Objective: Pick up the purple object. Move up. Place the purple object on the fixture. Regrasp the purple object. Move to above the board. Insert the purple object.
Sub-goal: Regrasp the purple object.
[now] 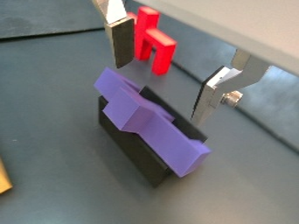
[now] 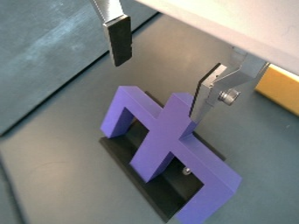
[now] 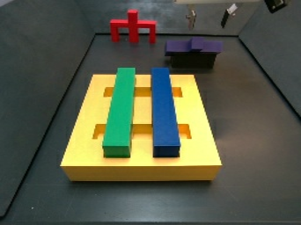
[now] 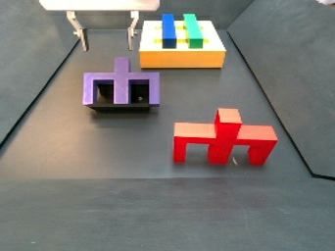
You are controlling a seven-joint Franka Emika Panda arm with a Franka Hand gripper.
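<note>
2 fingers spread, gripper (image 1: 166, 66) empty above purple piece (image 1: 152, 121), which lies on fixture (image 1: 138, 150). Regrasp due: descend straight, centre fingers across stem, close evenly; avoid nudging piece off fixture.

- We see a large flat yellow slotted board (image 3: 83, 145) on the dark floor, bearing a long green bar (image 3: 120, 107) and a long blue bar (image 3: 165, 109) side by side.
- Behind it, the matte purple blocky object (image 3: 192, 45) lies on the small black fixture (image 3: 192, 61).
- A red pronged piece (image 3: 134, 28) stands well apart, at the back.
- The silver-fingered gripper (image 3: 209, 13) hangs above the purple object, fingers apart, holding nothing.
</note>
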